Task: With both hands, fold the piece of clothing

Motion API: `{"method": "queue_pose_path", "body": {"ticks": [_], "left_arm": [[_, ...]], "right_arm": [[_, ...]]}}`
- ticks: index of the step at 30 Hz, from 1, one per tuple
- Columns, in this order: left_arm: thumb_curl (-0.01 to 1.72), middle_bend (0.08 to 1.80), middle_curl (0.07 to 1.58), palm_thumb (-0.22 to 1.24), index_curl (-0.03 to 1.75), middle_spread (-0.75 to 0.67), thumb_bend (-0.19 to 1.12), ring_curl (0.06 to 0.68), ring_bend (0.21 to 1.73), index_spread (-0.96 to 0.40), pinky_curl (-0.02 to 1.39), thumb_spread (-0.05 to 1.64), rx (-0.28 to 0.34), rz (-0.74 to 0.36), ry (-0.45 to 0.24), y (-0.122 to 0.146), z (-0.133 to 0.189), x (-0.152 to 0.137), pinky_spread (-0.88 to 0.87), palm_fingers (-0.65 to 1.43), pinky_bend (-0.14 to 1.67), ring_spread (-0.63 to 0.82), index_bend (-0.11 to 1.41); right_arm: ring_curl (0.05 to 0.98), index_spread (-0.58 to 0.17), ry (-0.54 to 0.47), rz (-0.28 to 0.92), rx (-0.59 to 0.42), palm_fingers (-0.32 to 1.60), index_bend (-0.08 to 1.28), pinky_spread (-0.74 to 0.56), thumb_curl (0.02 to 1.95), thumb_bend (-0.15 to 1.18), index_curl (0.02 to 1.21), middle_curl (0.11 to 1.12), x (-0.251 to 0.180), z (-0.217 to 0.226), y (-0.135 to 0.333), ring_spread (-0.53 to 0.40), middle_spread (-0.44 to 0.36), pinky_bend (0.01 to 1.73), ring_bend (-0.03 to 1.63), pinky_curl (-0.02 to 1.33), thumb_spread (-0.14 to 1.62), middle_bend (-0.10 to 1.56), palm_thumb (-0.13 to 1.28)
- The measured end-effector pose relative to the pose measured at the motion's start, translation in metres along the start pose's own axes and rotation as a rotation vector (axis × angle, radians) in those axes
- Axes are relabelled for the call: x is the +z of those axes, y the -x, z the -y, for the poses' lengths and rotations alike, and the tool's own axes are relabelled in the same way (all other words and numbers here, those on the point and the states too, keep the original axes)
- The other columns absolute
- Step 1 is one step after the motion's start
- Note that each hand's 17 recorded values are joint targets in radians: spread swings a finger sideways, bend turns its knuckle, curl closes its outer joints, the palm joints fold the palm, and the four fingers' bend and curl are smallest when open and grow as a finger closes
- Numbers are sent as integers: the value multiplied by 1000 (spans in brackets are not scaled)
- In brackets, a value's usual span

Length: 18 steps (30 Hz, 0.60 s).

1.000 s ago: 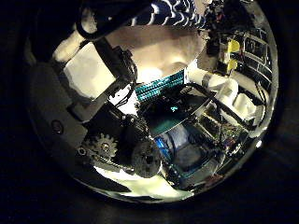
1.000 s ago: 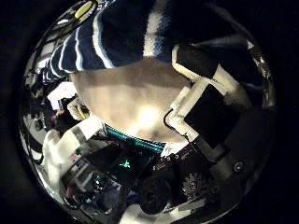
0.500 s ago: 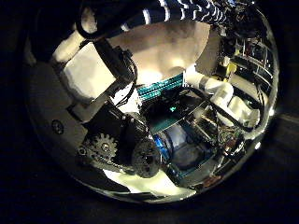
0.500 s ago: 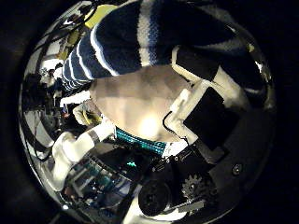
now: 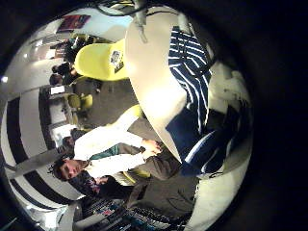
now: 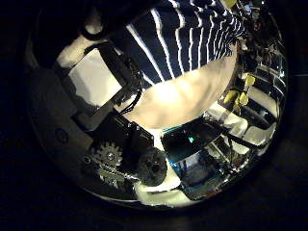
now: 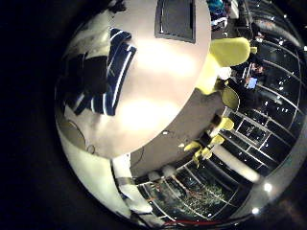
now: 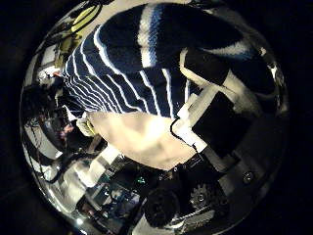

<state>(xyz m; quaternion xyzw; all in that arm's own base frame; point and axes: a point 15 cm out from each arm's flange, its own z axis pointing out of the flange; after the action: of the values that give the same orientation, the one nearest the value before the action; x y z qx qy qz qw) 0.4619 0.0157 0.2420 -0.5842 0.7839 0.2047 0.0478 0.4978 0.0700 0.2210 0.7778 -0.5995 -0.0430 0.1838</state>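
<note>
Item: striped garment point(image 8: 137, 69), dark with pale stripes, one broader pale band. It lies spread on the pale round table point(image 7: 163, 86), toward one edge, with bare tabletop beside it.

Left hand point(image 6: 101, 106): over the garment's edge. Black and white parts and gears fill its thumb-side view. Whether its fingers are straight or curled, I cannot tell. No cloth seen in its hold.

Right hand point(image 8: 220, 108): close over the garment. One black and white finger point(image 8: 210, 73) lies across the stripes. Grip cannot be made out.

Also noted: yellow chairs point(image 5: 99, 60) beside the table; a dark flat panel point(image 7: 182, 17) on its far side.
</note>
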Motion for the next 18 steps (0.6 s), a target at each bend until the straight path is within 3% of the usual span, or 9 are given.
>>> {"method": "queue_pose_path", "body": {"ticks": [3,6,7,9,10,14,18], "left_arm": [[538,750,1212,749,1488,-738,-33,512,1386,-448,635,1093,-10,-1,-24,-1,22,10,-564,793,1348,-462,149],[502,652,1167,659,1428,-694,-42,501,1250,-435,627,1114,-48,-7,-57,5,36,16,-552,375,1216,-458,177],[492,567,1143,635,1399,-656,-41,498,1236,-427,617,1123,-65,-10,-70,9,39,17,-535,263,1163,-441,186],[474,422,1090,596,1335,-568,-37,466,1193,-406,587,1130,-99,-17,-107,18,48,18,-493,141,1081,-391,185],[465,360,1062,579,1295,-513,-36,448,1154,-388,569,1136,-117,-18,-121,23,51,18,-447,61,1029,-347,175],[437,223,944,534,1150,-278,-27,399,1058,-300,516,1149,-160,-30,-185,38,63,16,-243,-5,881,-195,172],[418,194,849,509,1026,-112,-25,370,1002,-218,479,1152,-194,-32,-238,47,70,7,-116,38,802,-118,171]], "right_arm": [[806,-421,30,1,12,757,911,-211,617,-21,1136,982,18,17,-5,-247,-211,1306,1427,924,1276,1233,867],[785,-418,42,13,41,424,586,-295,568,-35,1046,912,30,22,-21,-252,-224,1297,1437,897,1299,1063,768],[772,-412,33,17,48,168,457,-300,544,-47,987,870,31,24,-25,-258,-237,1261,1418,883,1305,949,712],[743,-416,15,31,66,-65,385,-247,517,-46,910,809,32,28,-37,-241,-225,1162,1345,854,1318,825,655],[678,-423,7,38,77,-156,330,-146,495,-39,823,746,33,29,-43,-212,-182,1084,1204,807,1324,717,610],[579,-424,-52,60,121,-51,240,56,451,-19,683,635,24,33,-68,-156,-114,945,1047,709,1339,554,560],[526,-419,-137,74,149,67,221,179,432,-3,609,589,-1,33,-88,-141,-101,842,978,637,1355,539,605]]}}
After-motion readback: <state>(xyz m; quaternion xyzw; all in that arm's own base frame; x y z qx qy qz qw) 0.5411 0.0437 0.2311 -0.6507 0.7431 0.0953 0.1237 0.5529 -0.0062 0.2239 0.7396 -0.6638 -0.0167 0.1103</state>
